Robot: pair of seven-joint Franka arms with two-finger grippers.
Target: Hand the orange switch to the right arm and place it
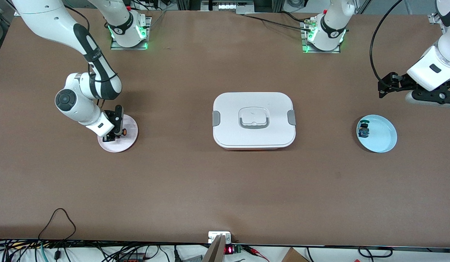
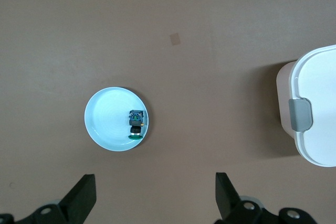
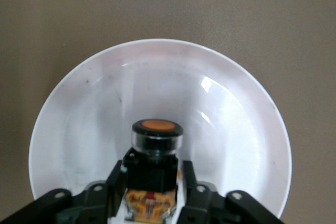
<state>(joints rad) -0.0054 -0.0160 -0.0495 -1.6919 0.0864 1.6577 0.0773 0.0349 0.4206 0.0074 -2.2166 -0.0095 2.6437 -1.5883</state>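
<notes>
The orange switch (image 3: 155,169) is let go between the two opening fingers of the right gripper (image 1: 114,135), on the pink plate (image 1: 128,140) at the right arm's end of the table. The blue-and-green switch (image 1: 363,130) is seen lying on the light blue plate (image 1: 383,136) at the left arm's end. The white lidded box (image 1: 254,120) is set between the plates. The left gripper (image 2: 155,195) is held wide open, with nothing in it, above the table near the blue plate.
</notes>
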